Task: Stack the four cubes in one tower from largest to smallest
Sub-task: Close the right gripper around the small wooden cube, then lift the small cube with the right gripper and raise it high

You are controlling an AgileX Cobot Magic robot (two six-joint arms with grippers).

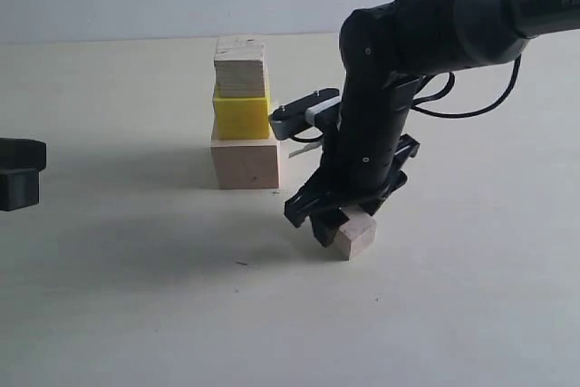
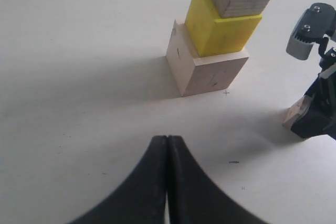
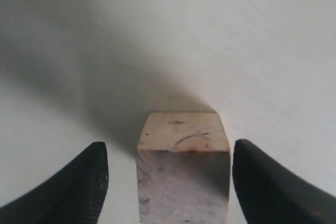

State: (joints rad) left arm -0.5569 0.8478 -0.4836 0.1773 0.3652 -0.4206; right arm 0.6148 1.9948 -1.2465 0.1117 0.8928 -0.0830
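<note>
A tower stands mid-table: a large pale wood cube (image 1: 245, 160) at the base, a yellow cube (image 1: 240, 115) on it, and a medium pale wood cube (image 1: 241, 66) on top. The small pale wood cube (image 1: 355, 234) rests on the table to the tower's right. My right gripper (image 1: 340, 224) is down around it, open. In the right wrist view the small cube (image 3: 184, 166) sits between the two fingertips (image 3: 86, 182) with a gap on each side. My left gripper (image 2: 167, 139) is shut and holds nothing, at the far left (image 1: 18, 174), away from the tower (image 2: 215, 45).
The pale tabletop (image 1: 136, 296) spreads around the tower. The right arm's black body (image 1: 381, 124) stands close beside the tower's right side, with a grey-and-black bracket (image 1: 304, 115) reaching toward the yellow cube. Cables (image 1: 471, 106) loop behind the arm.
</note>
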